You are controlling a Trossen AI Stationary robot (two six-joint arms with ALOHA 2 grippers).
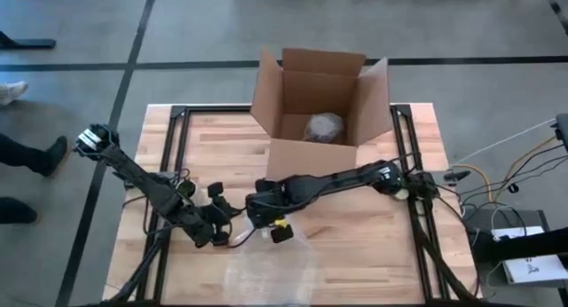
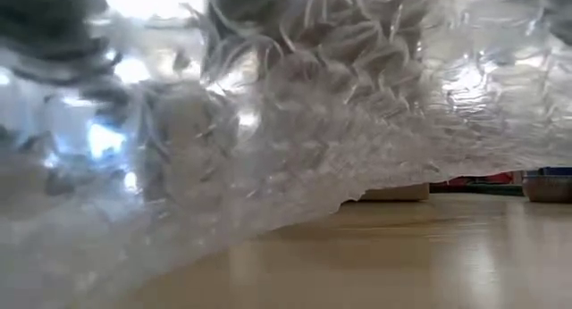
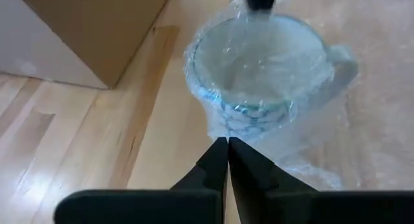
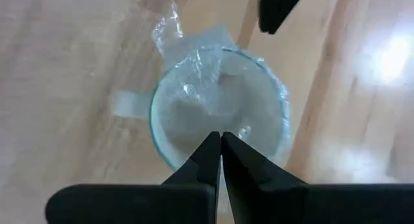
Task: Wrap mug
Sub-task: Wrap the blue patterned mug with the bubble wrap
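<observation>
A pale mug (image 3: 259, 62) with a blue-green rim and a side handle (image 3: 343, 62) stands upright on the wooden table, open side up, with clear bubble wrap (image 3: 304, 166) around it and over its mouth. The wrap's free part (image 1: 266, 271) spreads on the table toward the near edge. My left gripper (image 3: 228, 141) is shut at the mug's side, low down. My right gripper (image 4: 220, 136) is shut over the mug's mouth (image 4: 220, 107), coming from the opposite side. In the high view both grippers (image 1: 244, 216) hide the mug. In the low view, bubble wrap (image 2: 268, 121) fills nearly the whole picture. My left gripper pinches the bubble wrap's gathered part (image 3: 225, 128) beside the mug's wall between its two fingers, coming level from the table's left. The wrap lies against the mug there. My right gripper pinches the bubble wrap at the mug's rim (image 3: 249, 13), slanting down from the table's right. There the wrap is drawn up above the rim and runs over the mouth. The fingers hide the exact place.
An open cardboard box (image 1: 319, 103) stands at the table's far middle with a wrapped bundle (image 1: 324, 128) inside; its near wall (image 3: 84, 30) is close to the mug. Bare wood lies to the left and right of the wrap.
</observation>
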